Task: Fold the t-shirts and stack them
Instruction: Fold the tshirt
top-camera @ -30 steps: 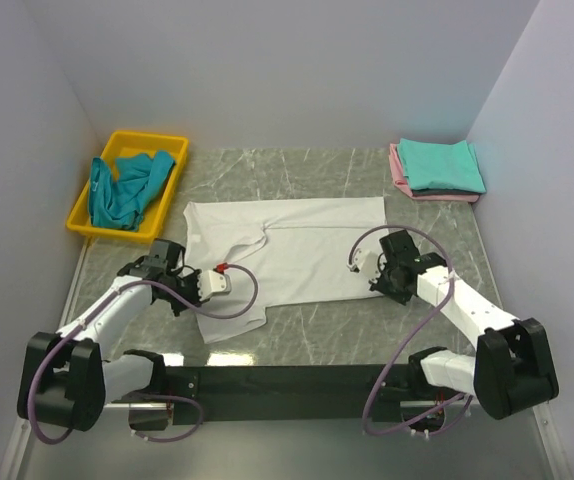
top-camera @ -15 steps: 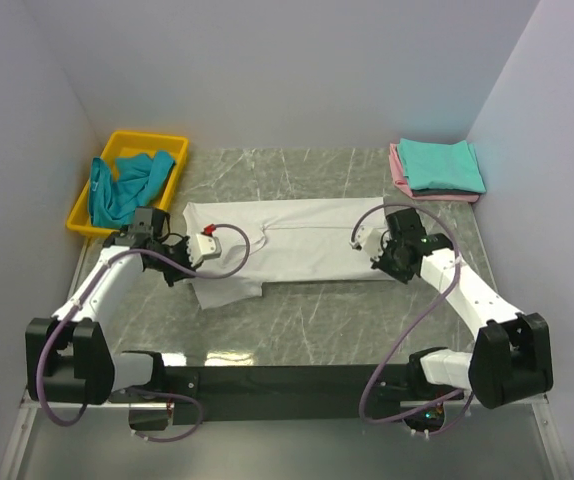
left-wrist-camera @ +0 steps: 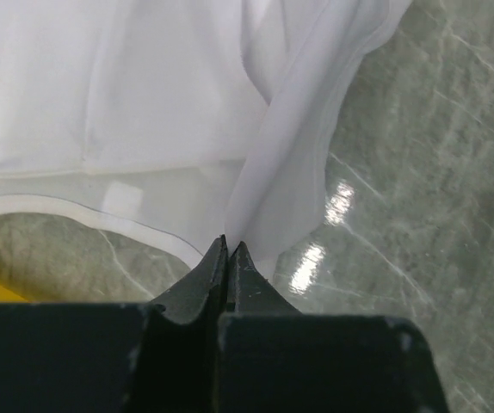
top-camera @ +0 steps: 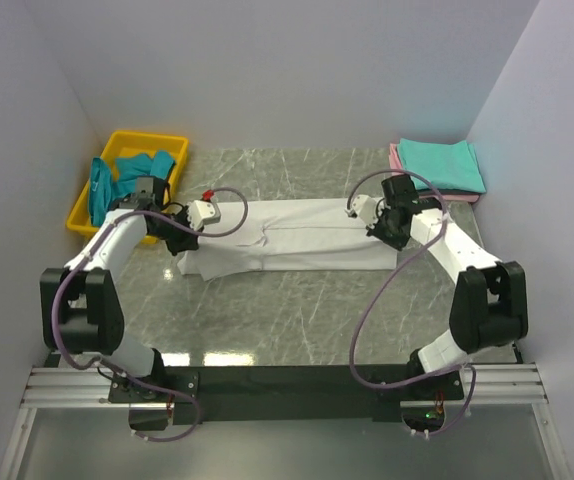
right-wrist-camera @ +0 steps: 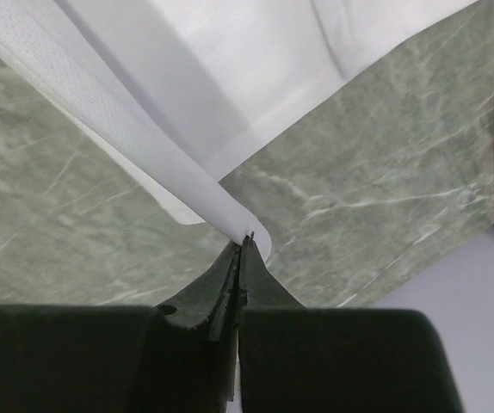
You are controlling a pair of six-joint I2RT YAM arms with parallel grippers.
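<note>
Since a second ago the near hem has travelled up-frame, folding the white t-shirt at the counter centre. The left tool and right tool are clamped fully closed on its edge.

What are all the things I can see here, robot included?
white t-shirt: one, white, mid-table, partly folded
crumpled teal t-shirt: one, teal, in the tray
folded teal t-shirt: one, teal, far right corner
pink t-shirt: one, pink, under the folded teal
tray: one, yellow, far left
table: one, grey-green marble
left gripper: one, black, shut on the white t-shirt's left end
right gripper: one, black, shut on its right end
</note>
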